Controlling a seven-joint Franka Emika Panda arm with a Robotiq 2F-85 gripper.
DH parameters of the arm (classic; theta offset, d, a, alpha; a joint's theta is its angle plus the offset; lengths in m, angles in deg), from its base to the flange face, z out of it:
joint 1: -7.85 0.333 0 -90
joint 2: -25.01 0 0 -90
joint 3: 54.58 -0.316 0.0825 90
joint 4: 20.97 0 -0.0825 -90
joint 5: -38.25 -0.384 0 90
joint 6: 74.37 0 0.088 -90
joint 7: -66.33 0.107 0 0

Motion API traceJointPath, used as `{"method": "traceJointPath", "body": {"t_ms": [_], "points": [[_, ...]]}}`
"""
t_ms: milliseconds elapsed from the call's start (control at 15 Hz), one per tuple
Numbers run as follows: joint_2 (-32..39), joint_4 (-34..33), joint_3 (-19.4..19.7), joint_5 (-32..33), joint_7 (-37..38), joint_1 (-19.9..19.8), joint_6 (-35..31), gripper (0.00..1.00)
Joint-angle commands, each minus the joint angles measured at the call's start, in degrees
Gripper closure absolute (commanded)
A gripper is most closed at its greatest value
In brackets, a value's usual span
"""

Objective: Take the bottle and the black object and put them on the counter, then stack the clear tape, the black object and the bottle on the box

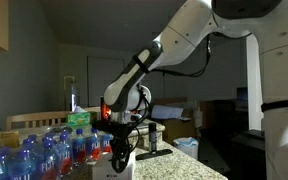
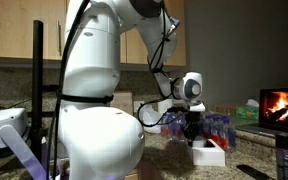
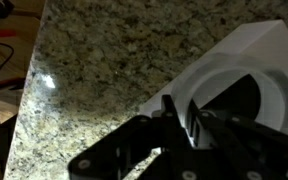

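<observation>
Directly beneath the gripper [image 3: 189,118], whose jaws are closed on the clear tape [image 3: 280,88], lies the box [image 3: 264,42]. The black object isn't held. Descend straight, stay centred over the box, release softly.

Dim kitchen, lamps low, one warm glow at the edge.
A speckled granite table [image 3: 94,55] is catching a small glare near its edge, wooden cabinets [image 2: 9,40] are rising behind it, a screen [image 2: 282,108] is glowing orange with flames, and in an exterior view a grey wall [image 1: 44,45] and a pale door [image 1: 97,76] are sinking into shadow.
</observation>
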Motion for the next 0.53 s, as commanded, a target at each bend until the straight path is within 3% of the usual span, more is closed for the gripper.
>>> {"method": "traceJointPath", "body": {"t_ms": [0,467], "points": [[1.17,0.46,1.1,-0.98,4.85,-0.09,-1.49,0.92],[-0.86,0.56,2.36,-1.63,7.47,-0.31,-0.55,0.92]]}}
